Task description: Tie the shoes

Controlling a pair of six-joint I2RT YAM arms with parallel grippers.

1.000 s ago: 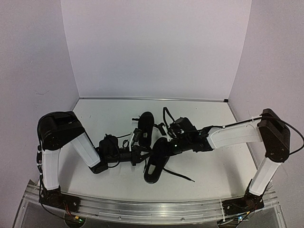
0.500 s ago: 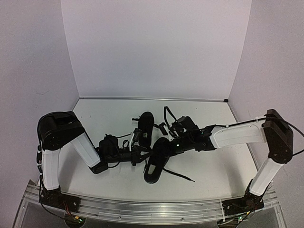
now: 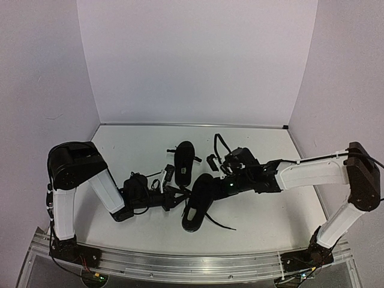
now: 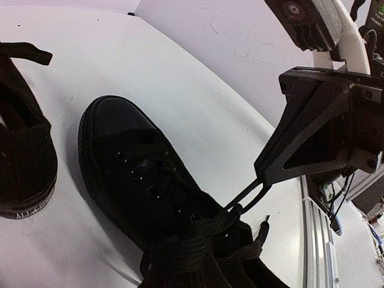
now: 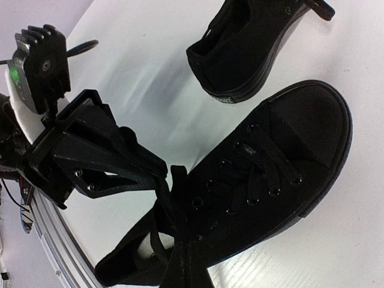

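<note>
Laces [image 4: 243, 199] of thin black cord bunch at the throat of the nearer small black low-top shoe [image 3: 197, 204], which lies on the white table [image 3: 132, 150] between the arms, toe pointing away from their bases, the second black shoe [image 3: 184, 161] just beyond it. The left gripper [image 5: 161, 170] is pinched on a strand at the shoe's left side and the right gripper [image 4: 259, 183] clamped on another at its right, so a tightening pull would run crosswise to the shoe's long axis.
</note>
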